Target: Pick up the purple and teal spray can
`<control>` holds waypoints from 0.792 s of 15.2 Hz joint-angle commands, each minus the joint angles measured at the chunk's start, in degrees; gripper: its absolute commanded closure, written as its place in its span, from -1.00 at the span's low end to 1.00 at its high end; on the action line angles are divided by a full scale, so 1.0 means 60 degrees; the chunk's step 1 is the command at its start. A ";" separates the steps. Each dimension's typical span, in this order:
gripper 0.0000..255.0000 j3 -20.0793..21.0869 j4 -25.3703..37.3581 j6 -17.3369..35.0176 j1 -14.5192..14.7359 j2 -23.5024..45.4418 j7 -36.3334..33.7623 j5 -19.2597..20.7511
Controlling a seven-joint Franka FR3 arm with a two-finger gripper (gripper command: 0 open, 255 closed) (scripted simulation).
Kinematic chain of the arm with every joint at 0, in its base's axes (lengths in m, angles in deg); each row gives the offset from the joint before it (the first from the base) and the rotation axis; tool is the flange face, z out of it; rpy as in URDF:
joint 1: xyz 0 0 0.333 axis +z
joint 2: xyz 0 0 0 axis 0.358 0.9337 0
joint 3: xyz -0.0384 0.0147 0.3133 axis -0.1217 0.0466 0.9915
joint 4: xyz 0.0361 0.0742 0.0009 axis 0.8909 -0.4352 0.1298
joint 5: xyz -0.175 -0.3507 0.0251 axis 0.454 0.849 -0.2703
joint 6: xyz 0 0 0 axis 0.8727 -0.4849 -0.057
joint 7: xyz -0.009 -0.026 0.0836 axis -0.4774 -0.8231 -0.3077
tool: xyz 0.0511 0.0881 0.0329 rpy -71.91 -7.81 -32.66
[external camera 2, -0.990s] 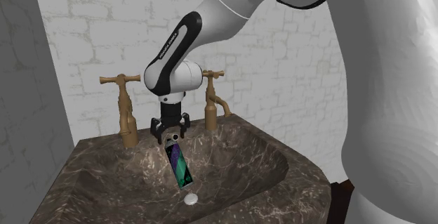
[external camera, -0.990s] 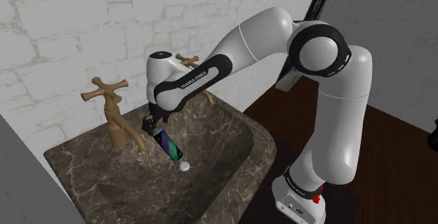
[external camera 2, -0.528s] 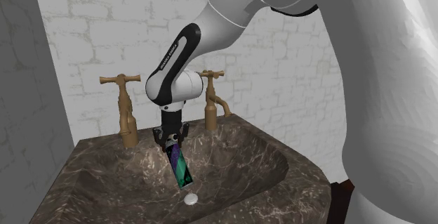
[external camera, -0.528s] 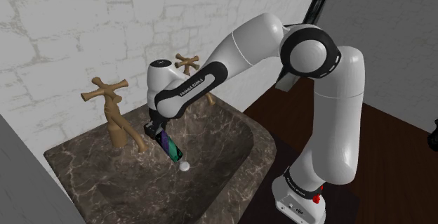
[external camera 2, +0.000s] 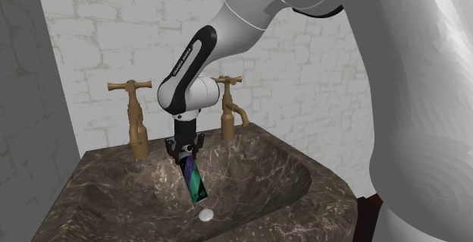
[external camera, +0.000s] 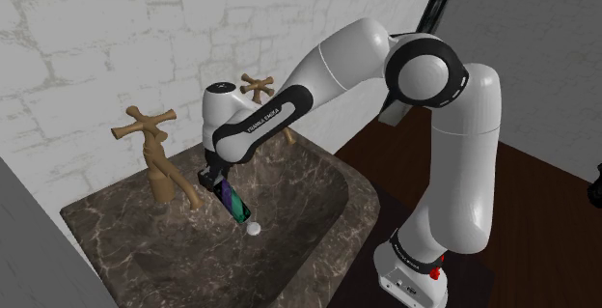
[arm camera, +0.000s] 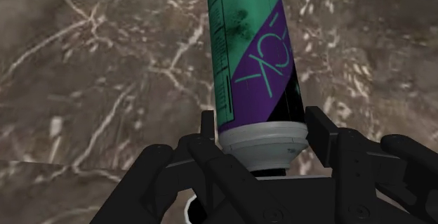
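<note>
Here the pincer (external camera 2: 184, 148) hangs low inside a dark, veined stone sink (external camera 2: 106, 161), clenched on the pale grey end of the spray can (external camera 2: 195, 178). In the wrist view its two black fingers (arm camera: 319, 128) press against either side of that end. The spray can (arm camera: 256, 54) runs straight away from the pincer (arm camera: 261, 135) over the stone (arm camera: 91, 61).

From the pincer the can slants down toward the basin floor. Its far end stops near a small white disc (external camera 2: 206, 215) and stands apart from it.

The basin's rear wall rises just behind the pincer. One tap (external camera 2: 135, 119) stands off to the second exterior view's left and a second tap (external camera 2: 230, 111) to its right, both up on the rim and above the pincer. Room is widest ahead of the pincer, where the hollow opens toward the sink's front edge. A white block wall (external camera: 77, 36) closes the space behind the taps.

The can is teal and purple with black. A slanted purple band carries angular teal marks that I cannot read as letters. A column of small print runs along one side, too fine to make out. White lettering sits on the dark band of the arm (external camera: 260, 120), also too small to read for certain.
</note>
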 commanded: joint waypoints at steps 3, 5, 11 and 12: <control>1.00 0.0043 0.0028 -0.0200 -0.0029 -0.0167 0.0032 -0.0058; 1.00 0.0082 0.0043 -0.0397 -0.0059 -0.0352 0.0062 -0.0116; 1.00 0.0186 0.0131 -0.1001 -0.0141 -0.0881 0.0150 -0.0288; 1.00 0.0201 0.0153 -0.1105 -0.0152 -0.0965 0.0164 -0.0316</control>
